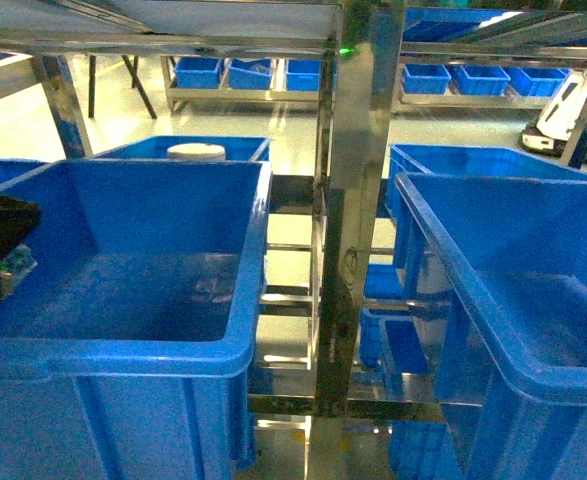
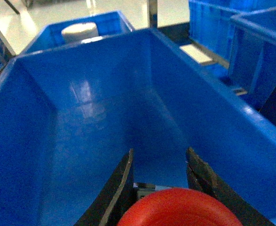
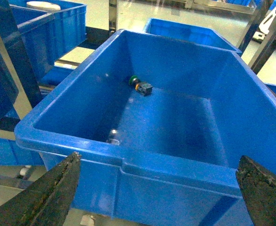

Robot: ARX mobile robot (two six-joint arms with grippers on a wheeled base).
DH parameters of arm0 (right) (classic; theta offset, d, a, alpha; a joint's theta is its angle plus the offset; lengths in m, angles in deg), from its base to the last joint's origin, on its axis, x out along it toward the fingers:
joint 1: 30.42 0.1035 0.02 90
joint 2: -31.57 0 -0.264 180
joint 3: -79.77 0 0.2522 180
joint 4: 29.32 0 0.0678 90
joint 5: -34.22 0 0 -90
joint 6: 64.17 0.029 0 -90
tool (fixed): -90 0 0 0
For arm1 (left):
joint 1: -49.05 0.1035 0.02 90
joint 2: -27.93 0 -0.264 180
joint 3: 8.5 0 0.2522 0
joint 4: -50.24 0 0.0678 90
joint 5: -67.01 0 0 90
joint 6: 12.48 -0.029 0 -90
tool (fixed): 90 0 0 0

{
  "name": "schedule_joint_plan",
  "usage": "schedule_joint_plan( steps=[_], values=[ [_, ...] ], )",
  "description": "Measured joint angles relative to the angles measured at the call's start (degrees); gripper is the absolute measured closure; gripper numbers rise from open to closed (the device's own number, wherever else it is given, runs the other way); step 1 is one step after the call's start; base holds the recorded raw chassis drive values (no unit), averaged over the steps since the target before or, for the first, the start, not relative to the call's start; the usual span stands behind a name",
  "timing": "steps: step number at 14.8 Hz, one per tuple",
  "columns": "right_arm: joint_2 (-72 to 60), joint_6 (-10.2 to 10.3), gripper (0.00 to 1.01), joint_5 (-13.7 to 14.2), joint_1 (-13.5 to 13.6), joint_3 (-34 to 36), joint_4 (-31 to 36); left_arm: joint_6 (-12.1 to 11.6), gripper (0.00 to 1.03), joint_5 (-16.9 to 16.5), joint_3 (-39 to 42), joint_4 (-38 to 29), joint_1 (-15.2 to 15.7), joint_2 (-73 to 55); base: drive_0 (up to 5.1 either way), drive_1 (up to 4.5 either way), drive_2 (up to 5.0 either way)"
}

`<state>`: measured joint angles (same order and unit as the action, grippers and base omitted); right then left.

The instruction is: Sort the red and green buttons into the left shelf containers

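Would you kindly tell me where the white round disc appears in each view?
Head: white round disc, upper left of centre, in the rear bin.
Left wrist: top left, beyond the near bin's far wall.
Right wrist: top left corner.
Shared landmark: the steel shelf post, right of the disc.

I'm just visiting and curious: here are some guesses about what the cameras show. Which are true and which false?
1. The left end effector holds a red button. True.
2. The right end effector is shut. False: its fingers are spread wide with nothing between them.
3. A green-capped button lies inside the bin under the right wrist camera. True.
4. The white round disc sits in the nearest left bin. False: it is in the bin behind.
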<state>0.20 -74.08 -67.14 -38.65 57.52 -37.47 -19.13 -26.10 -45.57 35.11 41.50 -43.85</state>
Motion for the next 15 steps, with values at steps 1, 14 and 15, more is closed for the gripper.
schedule_joint_plan(
  steps=[1, 14, 15],
  values=[
    [0.00, 0.02, 0.03, 0.00, 0.00, 0.00, 0.00, -1.27, 0.74, -0.46, -1.79, -0.50, 0.57, -3.74, 0.0, 0.00, 0.0],
    [0.00, 0.02, 0.03, 0.00, 0.00, 0.00, 0.00, -13.11, 0.74, -6.14, -26.99, 7.34, 14.08, -35.12, 0.0, 0.00, 0.0],
    [0.00, 0.02, 0.03, 0.00, 0.00, 0.00, 0.00, -12.63, 0.68, -7.15, -28.20, 8.57, 13.60, -35.23, 0.0, 0.00, 0.0]
  ],
)
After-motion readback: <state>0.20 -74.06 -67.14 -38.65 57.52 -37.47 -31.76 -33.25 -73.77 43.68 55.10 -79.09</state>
